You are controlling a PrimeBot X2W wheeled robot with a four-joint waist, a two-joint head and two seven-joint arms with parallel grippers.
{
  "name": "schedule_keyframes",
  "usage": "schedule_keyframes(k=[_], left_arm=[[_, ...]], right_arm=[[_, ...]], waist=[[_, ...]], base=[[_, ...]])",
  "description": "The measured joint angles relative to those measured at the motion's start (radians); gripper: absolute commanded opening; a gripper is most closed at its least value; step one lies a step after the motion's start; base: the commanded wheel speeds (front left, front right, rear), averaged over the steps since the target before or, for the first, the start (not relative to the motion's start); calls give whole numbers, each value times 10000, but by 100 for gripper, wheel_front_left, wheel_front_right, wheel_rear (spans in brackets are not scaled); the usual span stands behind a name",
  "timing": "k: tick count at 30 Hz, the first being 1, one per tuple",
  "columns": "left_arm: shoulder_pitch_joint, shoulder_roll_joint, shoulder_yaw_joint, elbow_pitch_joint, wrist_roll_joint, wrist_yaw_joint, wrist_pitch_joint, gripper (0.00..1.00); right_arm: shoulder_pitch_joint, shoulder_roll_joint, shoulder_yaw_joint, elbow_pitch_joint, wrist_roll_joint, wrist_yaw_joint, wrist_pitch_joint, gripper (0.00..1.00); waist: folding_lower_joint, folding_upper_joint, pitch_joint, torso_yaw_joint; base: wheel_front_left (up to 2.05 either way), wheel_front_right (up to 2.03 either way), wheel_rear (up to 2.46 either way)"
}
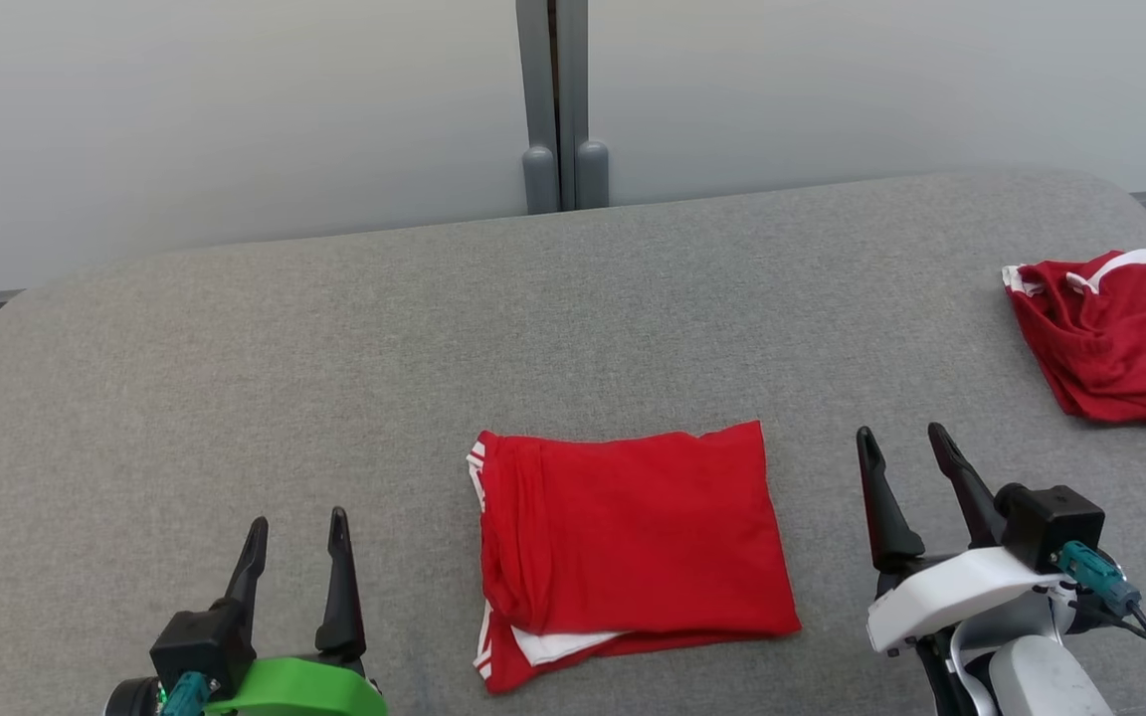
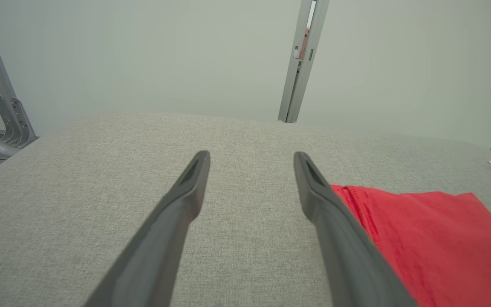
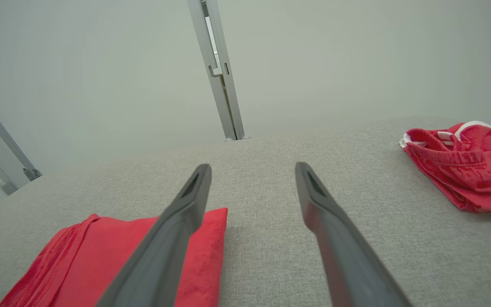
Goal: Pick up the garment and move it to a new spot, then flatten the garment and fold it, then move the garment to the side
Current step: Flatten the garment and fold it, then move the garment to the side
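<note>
Garment (image 1: 633, 537) lies folded into a rough red rectangle on the grey table (image 1: 235, 378), near edge, centre, between my two grippers. White trim runs down its left side. A white-edged under-layer pokes out at the near left corner, so the stack is not quite square. Second red garment (image 1: 1115, 338), crumpled, sits well apart at the far right.

Left gripper (image 1: 298, 517): jaws spread, nothing between them, near-left of the fold and just beside its left edge in the left wrist view. Right gripper (image 1: 900, 431): likewise spread and empty, right of the fold, a little farther off. Whether either touches the table, I cannot tell.

Judgement: flattening and folding look done. The step in hand is shifting the folded piece to the side.

Notes for doing it well:
- Take the left and right edges together, pinching through every layer so the under-layer comes along and the fold does not open.
- Go in low and flat. The cloth looks thin and would likely bunch if shoved.
- Lift only a little and keep both grippers level at a fixed spacing. Pulling apart stretches the cloth; closing in buckles it.
- The crumpled piece holds the far right, so the left looks the freer side. If going right, stop well short of it.
- Set down flat, let go, then check the corners.
</note>
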Motion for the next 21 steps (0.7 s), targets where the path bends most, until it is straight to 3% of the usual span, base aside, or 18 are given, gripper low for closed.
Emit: schedule_keyframes(k=[21], left_arm=[[73,-221,267,167,259,-270,0,100]], right_arm=[[-6,8,128,307,155,0,23,100]], waist=[[0,0,47,188]], base=[[0,0,0]])
